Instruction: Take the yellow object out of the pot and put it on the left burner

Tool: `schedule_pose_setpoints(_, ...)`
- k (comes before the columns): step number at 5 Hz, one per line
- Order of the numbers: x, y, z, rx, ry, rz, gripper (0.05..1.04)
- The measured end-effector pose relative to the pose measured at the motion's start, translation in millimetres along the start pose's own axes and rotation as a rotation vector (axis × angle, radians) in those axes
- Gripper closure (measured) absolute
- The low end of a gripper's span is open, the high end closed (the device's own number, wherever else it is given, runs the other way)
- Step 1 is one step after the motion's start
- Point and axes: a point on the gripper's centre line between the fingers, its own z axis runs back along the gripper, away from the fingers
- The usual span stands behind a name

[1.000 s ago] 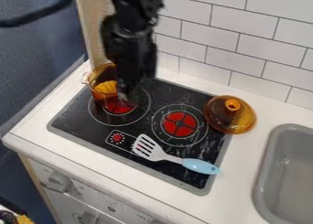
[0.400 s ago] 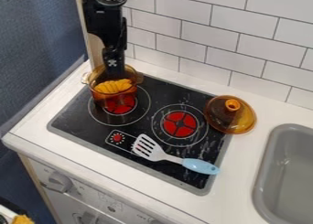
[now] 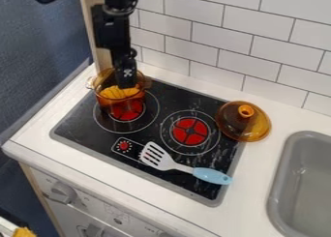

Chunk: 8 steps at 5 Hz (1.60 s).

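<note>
Yellow ridged object [image 3: 118, 92]: located inside the transparent amber pot with side handles [image 3: 107, 98], below the pot rim. The pot stands at the rear left of the black cooktop with a grey border [image 3: 84, 127], overlapping the left burner, red with a white outer ring [image 3: 127, 117].

Black two-finger gripper [image 3: 127, 81]: hangs down from the top edge of the view, its lower end within the pot's mouth, at the yellow object. Whether it is open, closed or clamped on the object cannot be determined.

Right burner, red with a dark cross and white rings [image 3: 189, 131]: positioned beside the left burner, toward the sink. Transparent amber domed lid with a round knob [image 3: 253, 127]: rests across the cooktop's right border, partly over the white countertop [image 3: 265, 156]. Spatula with a white slotted head and light blue handle [image 3: 212, 176]: lies across the front of the cooktop, head toward the control panel, handle end at the right border. Grey sink [image 3: 310, 183]: set into the countertop at the right. White tiled wall [image 3: 246, 47]: behind the countertop.
</note>
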Motion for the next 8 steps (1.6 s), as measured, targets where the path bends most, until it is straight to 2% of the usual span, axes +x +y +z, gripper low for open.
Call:
schedule_pose_setpoints(1, 1, -6, -10, 0.021, -0.012, 0.022, 0.083)
schedule_pose_setpoints(3, 0, -13, -19, 0.024, -0.023, 0.027, 0.083)
schedule_pose_setpoints(4, 0, -15, -21, 0.010, -0.025, 0.029, 0.110)
schedule_pose_setpoints(5, 2, -16, -29, 0.010, -0.048, 0.024, 0.140)
schedule_pose_setpoints(6, 4, -15, -34, 0.020, -0.061, 0.020, 0.086)
schedule_pose_setpoints(7, 4, -15, -38, 0.019, -0.069, 0.014, 0.085)
schedule_pose_setpoints(8, 2, -12, -43, 0.026, -0.088, -0.004, 0.129)
